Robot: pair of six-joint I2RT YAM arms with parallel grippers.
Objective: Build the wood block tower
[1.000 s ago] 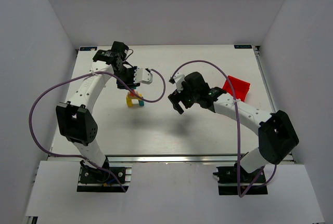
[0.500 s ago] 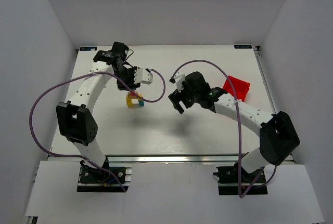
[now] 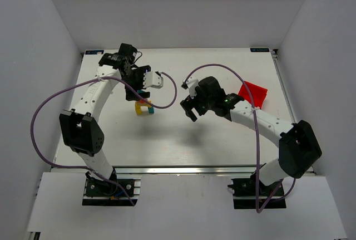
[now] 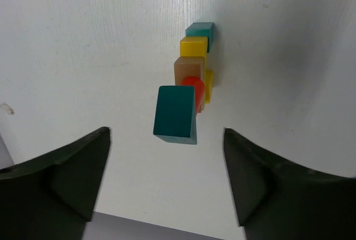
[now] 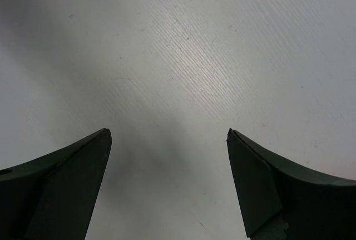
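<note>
Currently wood block tower (image 3: 144, 106) stands left of table (image 5: 194, 56) centre, teal block (image 4: 176, 113) topmost. Left gripper (image 4: 165, 134) spread wide above it; right gripper (image 5: 167, 133) wide, well apart. Blocks probably light, rigid, smooth-painted, stack tippy: pinch flat opposite faces.

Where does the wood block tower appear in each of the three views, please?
Top external: wood block tower, left of the middle of the table.
Left wrist: picture centre, seen from above, teal block on top.
Right wrist: not in it.
Shared landmark: yellow arch, in top external and left wrist.
</note>
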